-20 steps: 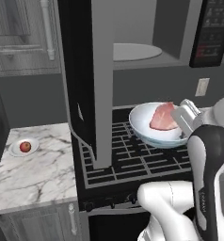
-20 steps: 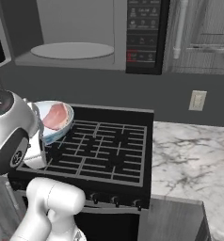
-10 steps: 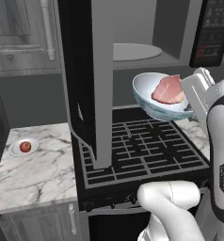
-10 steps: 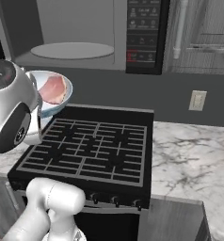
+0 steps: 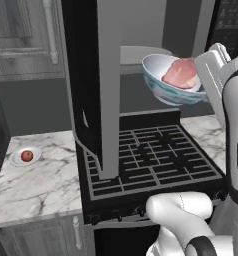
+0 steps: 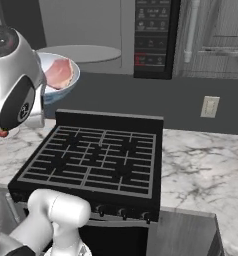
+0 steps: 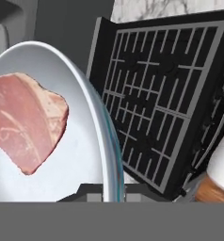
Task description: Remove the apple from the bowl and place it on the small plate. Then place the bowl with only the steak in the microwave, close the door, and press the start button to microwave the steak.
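My gripper (image 5: 205, 82) is shut on the right rim of the bowl (image 5: 172, 86) and holds it in the air over the stove, tilted, level with the microwave's (image 5: 141, 30) open cavity. The pink steak (image 5: 181, 74) lies alone in the bowl. In the hand view the bowl's rim (image 7: 104, 141) runs up from between my fingers, with the steak (image 7: 24, 127) to its left. The door (image 5: 108, 90) stands wide open, left of the bowl. The apple (image 5: 26, 156) sits on the small plate (image 5: 17, 160) on the left counter. From the right, the bowl (image 6: 61, 82) hangs just below the turntable (image 6: 83, 52).
The black stove grate (image 5: 151, 160) lies under the bowl. The microwave's button panel (image 6: 153, 35) is right of the cavity. Marble counters (image 6: 201, 165) flank the stove. Grey cabinet doors (image 5: 21, 40) hang at the upper left, and a wall socket (image 6: 209, 106) is on the back wall.
The bowl with the steak has been lifted from just above the stove to the height of the microwave opening. The gripper stays shut on it. The apple and plate have not moved.
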You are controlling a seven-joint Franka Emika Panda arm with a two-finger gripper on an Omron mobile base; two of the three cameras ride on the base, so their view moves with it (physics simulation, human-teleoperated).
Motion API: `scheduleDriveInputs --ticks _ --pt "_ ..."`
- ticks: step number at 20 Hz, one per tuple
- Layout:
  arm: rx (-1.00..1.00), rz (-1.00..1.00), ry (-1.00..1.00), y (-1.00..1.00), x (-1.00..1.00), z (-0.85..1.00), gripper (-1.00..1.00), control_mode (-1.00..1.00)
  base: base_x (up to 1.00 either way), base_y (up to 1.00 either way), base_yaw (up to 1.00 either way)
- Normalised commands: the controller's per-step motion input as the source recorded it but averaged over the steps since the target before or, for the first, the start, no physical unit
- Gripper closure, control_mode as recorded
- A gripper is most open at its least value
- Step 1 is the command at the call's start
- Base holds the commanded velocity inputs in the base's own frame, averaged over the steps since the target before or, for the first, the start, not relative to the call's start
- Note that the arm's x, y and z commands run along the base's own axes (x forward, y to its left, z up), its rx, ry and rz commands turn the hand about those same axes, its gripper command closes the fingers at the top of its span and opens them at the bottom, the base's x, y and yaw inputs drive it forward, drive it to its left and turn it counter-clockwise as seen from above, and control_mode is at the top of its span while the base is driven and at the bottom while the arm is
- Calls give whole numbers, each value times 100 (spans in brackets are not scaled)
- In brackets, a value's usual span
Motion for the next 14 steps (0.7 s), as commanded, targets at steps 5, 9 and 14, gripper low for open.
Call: scheduleDriveInputs --ticks 5,9,14 --pt "0 -3 -1 0 70 38 100 -100 0 0 0" --pt "0 0 -6 0 72 25 100 -100 0 0 0" --pt "0 0 -1 1 87 3 100 -100 0 0 0"
